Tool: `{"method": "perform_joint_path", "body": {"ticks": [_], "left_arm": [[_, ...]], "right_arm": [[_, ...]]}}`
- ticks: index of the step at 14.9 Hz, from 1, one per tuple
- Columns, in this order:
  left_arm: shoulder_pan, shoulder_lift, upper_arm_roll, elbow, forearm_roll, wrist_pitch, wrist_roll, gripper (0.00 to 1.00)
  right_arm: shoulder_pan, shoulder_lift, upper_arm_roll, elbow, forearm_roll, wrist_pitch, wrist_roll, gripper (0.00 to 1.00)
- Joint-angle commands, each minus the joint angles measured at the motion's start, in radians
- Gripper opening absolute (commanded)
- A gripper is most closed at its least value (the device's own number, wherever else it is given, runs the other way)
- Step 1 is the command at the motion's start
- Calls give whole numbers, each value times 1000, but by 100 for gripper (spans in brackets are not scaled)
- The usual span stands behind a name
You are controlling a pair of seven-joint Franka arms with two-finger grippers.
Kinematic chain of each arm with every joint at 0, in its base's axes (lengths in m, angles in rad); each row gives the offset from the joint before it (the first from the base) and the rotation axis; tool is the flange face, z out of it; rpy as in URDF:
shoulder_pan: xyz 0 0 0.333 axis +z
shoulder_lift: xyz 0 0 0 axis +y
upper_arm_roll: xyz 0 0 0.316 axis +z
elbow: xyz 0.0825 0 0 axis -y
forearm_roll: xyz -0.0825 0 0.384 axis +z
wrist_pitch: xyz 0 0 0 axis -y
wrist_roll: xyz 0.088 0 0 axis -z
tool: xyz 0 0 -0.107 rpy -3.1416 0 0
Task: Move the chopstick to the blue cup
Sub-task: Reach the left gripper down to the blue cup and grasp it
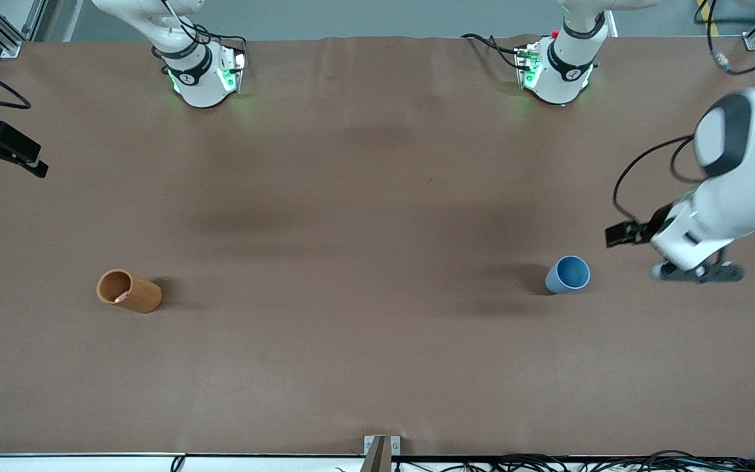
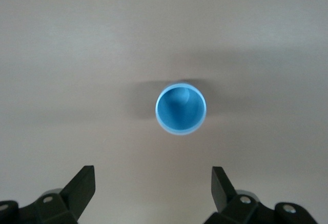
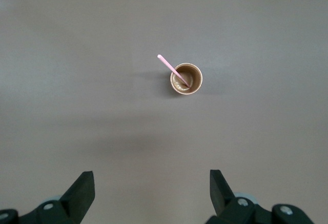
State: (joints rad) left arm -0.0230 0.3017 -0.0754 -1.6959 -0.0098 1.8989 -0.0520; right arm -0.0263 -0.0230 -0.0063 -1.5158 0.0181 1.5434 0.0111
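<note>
right wrist view shows the chopstick [image 3: 173, 70], likely light, stiff and slippery, best pinched near its raised tip; right gripper [image 3: 152, 190] and left gripper [image 2: 154, 185] both released.

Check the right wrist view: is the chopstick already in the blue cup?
No, the chopstick stands leaning in the orange-brown cup, and the left wrist view shows the blue cup empty.

An orange-brown cylinder cup [image 1: 129, 291] stands in the lower left of the frame on the brown desk [image 1: 351, 229]. Black cables [image 1: 548, 462] run along the frame's bottom edge.
</note>
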Motion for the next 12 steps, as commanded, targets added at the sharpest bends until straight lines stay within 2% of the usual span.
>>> {"method": "perform_joint_path", "body": {"ticks": [1, 3, 5, 6, 7, 8, 10, 11, 12], "left_arm": [[-6, 83, -1, -45, 7, 139, 6, 100], [-12, 146, -1, -48, 11, 207, -8, 100], [-9, 169, -1, -83, 19, 267, -8, 100], [-11, 174, -1, -112, 19, 293, -8, 97], [-9, 175, -1, -135, 21, 320, -8, 88], [-6, 189, -1, -142, 21, 342, -8, 65], [-8, 209, -1, -136, 25, 368, -3, 15], [-9, 209, -1, -134, 25, 370, 6, 5], [-9, 211, 0, -134, 27, 370, 7, 0]], "right_arm": [[11, -20, -7, -18, -7, -5, -10, 100], [12, -17, -7, -18, -7, -8, -14, 100], [14, -6, -6, -20, -6, -25, -13, 100], [13, -3, -6, -20, -6, -23, -16, 100], [13, -3, -6, -18, -4, -20, -14, 100], [14, 6, -3, -18, -6, -14, -14, 100], [25, 84, -1, -9, -9, -9, -2, 100], [23, 119, -1, 17, -7, 0, -2, 99], [25, 158, -1, 55, -9, 23, -3, 99]]}}
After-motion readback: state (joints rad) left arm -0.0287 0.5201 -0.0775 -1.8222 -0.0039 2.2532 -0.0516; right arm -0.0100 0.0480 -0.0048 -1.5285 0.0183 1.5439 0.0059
